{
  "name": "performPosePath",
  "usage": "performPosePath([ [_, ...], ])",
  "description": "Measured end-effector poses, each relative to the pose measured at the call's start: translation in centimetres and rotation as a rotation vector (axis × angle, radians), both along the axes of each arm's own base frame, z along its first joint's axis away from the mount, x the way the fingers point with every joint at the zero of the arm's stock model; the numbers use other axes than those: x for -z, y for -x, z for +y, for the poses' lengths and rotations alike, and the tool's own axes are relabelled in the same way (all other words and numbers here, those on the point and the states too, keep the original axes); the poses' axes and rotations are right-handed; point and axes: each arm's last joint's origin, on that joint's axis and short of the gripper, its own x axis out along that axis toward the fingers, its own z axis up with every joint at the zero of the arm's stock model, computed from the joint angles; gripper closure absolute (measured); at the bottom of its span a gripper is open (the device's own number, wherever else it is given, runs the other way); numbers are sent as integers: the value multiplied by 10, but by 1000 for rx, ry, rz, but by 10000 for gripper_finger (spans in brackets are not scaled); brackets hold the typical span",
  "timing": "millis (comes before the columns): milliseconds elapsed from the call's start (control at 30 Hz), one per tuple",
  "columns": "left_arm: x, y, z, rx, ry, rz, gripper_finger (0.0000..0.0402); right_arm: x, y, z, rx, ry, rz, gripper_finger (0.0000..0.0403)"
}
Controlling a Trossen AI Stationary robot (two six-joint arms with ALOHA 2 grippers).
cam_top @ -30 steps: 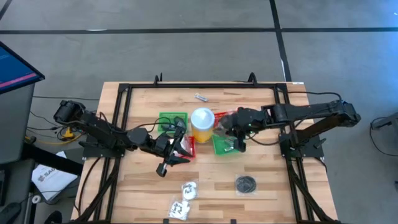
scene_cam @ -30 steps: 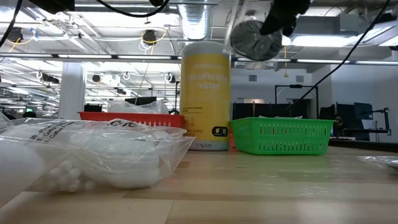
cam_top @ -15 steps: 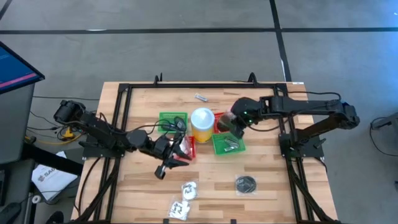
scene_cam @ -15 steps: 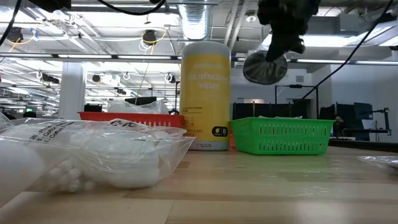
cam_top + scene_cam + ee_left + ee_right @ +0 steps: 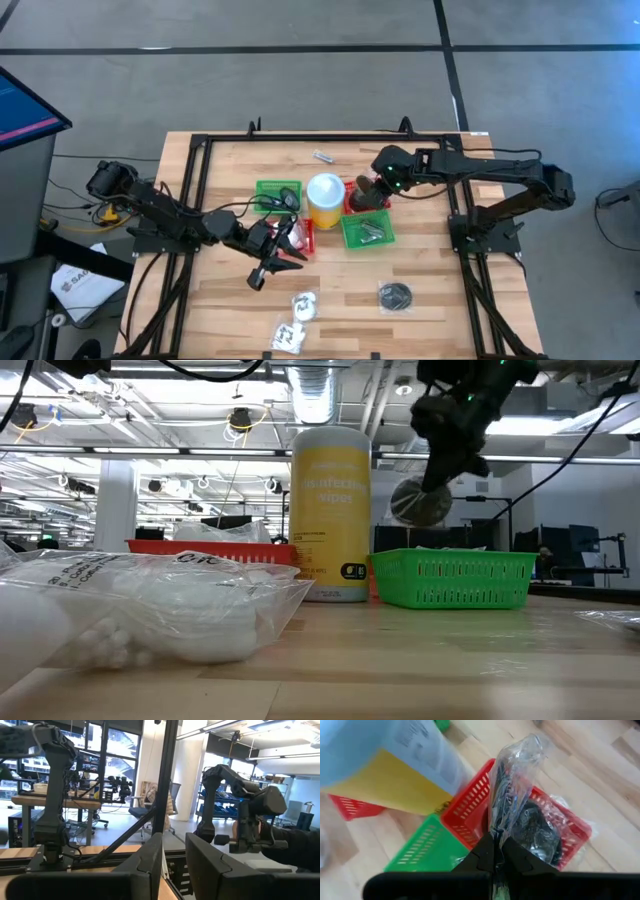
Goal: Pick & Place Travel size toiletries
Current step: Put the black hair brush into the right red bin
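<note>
My right gripper (image 5: 372, 192) is shut on a clear bag (image 5: 419, 503) with a dark round piece, one of the travel size toiletries. The bag hangs over the far red basket (image 5: 470, 810), beside the yellow tub of wipes. Another dark piece in clear plastic (image 5: 540, 832) seems to lie in that basket. My left gripper (image 5: 288, 240) stands raised over the near red basket (image 5: 302, 238), nearly level, its fingers a narrow gap apart (image 5: 174, 865) with nothing between them. A dark bagged piece (image 5: 395, 296) and white packets (image 5: 303, 306) lie near the front edge. My right gripper pinches the clear bag's top edge (image 5: 493, 836) between its two fingers. The fingers slant down from above. The bag hangs below them, lifted clear of the baskets, with the dark round piece (image 5: 417, 505) at its lower end.
A green basket (image 5: 367, 230) with small silvery pieces stands just in front of the far red one; a second green basket (image 5: 278, 192) stands left of the tub. A small silvery piece (image 5: 323, 156) lies near the far edge. A big bag of white pieces (image 5: 150, 610) fills the low view's front left.
My right gripper has gone toward the table's far edge and down, rolling as it went. It has carried the bag from over the green basket to over the far red basket. The bag now hangs lower and stays clear.
</note>
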Motion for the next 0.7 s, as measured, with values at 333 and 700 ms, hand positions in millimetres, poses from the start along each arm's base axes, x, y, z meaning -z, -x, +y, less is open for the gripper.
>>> performPosePath([
  [333, 1, 0, 0, 0, -3, 5, 325, 26, 0, -9, -9, -44, -80, 403],
  [700, 1, 0, 0, -1, -4, 6, 325, 48, 2, -11, 9, -60, -137, 403],
])
